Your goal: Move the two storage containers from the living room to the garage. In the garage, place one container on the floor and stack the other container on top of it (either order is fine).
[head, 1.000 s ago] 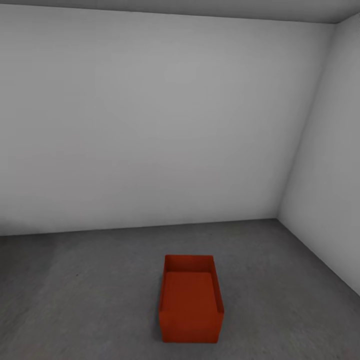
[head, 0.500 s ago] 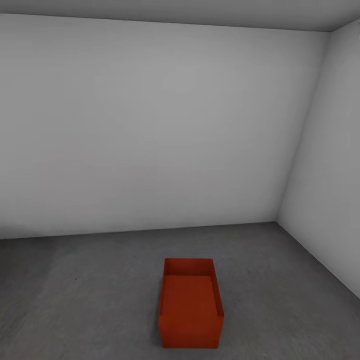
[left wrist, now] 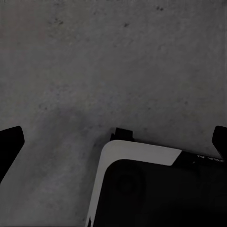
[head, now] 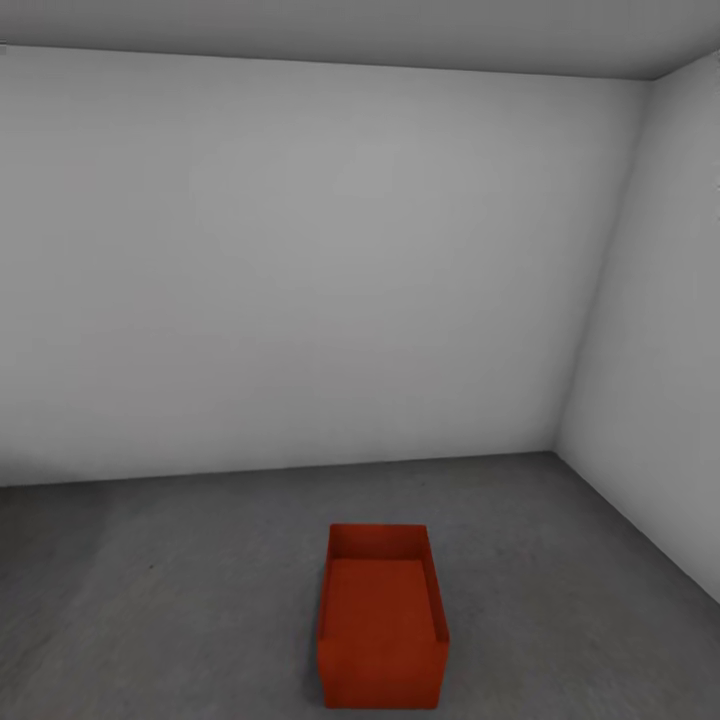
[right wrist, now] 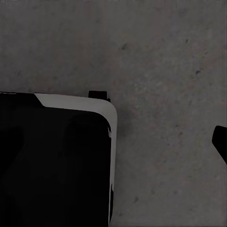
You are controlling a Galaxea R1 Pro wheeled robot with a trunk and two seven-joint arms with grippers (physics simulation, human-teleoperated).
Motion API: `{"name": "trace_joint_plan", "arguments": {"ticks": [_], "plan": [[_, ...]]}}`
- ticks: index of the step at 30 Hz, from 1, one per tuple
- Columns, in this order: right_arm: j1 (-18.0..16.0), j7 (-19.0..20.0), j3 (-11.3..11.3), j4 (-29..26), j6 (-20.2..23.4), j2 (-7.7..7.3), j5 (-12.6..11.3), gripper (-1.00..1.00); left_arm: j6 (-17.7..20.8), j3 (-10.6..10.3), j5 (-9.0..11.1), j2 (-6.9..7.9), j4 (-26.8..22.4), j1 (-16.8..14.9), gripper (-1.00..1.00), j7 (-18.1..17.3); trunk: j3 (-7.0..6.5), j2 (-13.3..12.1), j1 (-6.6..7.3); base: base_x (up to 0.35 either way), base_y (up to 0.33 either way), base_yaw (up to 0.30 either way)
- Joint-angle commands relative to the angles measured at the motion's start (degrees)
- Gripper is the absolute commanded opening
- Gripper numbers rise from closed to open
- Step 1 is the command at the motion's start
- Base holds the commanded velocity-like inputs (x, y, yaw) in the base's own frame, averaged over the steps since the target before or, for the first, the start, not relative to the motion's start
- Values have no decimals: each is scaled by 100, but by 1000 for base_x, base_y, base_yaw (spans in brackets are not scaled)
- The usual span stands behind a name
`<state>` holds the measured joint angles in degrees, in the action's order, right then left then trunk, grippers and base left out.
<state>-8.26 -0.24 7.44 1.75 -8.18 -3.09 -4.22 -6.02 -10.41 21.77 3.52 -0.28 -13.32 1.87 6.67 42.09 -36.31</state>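
One storage container (head: pixel 382 620) sits on garage floor (head: pixel 180 590), lower centre of head frame. My left fingertips (left wrist: pixel 10 144) spread wide, empty; right grip unclear. I judge: fetch second container next.

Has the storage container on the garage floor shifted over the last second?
No. The storage container sits lower in the head view, but the wall-floor seam dropped equally, so the camera moved, not the box.
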Motion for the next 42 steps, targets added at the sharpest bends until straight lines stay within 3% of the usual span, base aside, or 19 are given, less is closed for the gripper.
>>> {"name": "trace_joint_plan", "arguments": {"ticks": [1,24,42], "plan": [[-9,-2,47,19,-35,1,-44,100,-14,-49,38,0,1,-4,100,16,-1,7,-1,0,0,0],[-9,-2,41,17,-35,12,-44,100,-14,-49,38,0,1,-4,100,15,-195,7,-1,0,0,0],[-9,-3,62,10,1,18,-18,100,-14,-50,38,0,1,-4,100,16,-206,7,-1,0,0,0]]}}
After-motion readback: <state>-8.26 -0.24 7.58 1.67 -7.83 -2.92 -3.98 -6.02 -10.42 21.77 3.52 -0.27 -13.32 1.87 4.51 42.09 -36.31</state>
